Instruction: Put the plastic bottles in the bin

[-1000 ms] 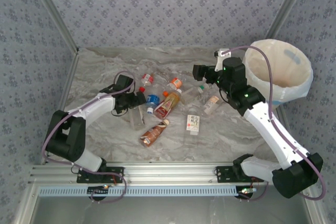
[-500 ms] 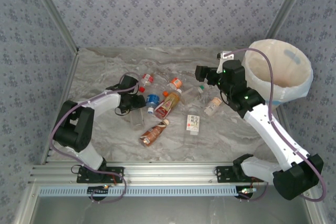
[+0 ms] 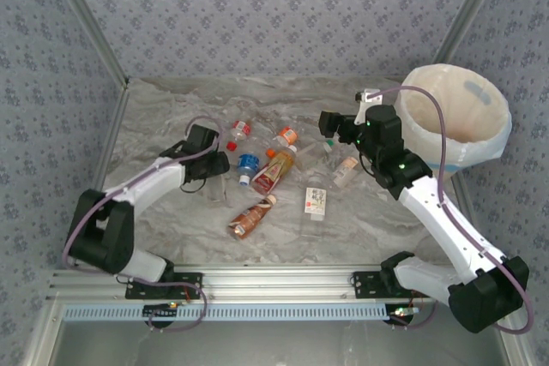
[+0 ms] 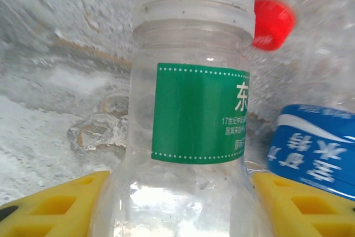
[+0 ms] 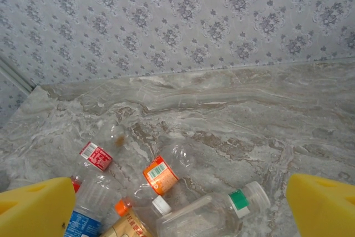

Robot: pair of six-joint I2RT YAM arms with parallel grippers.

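Your big cream bin [image 3: 455,117] stands at 2 o'clock by the table [image 3: 171,117]. Your right gripper [image 3: 329,123] hangs wide apart at its 9 o'clock. Your left gripper [image 4: 180,203] squeezes a clear bottle [image 4: 191,137] with a green label. A red cap [image 4: 272,23] sits at its 1 o'clock, a blue label [image 4: 313,148] at 3 o'clock.

The left arm [image 3: 146,182] and right arm [image 3: 442,216] have white shells and black joints. Each trails a mauve cable [image 3: 441,130] from wrist to base. Small green lights [image 3: 400,159] glow on the right arm's black wrist. The fingers [image 4: 50,209] of the left claw [image 4: 177,215] are yellow plastic with moulded recesses; the right claw [image 5: 178,206] has the same yellow fingers.
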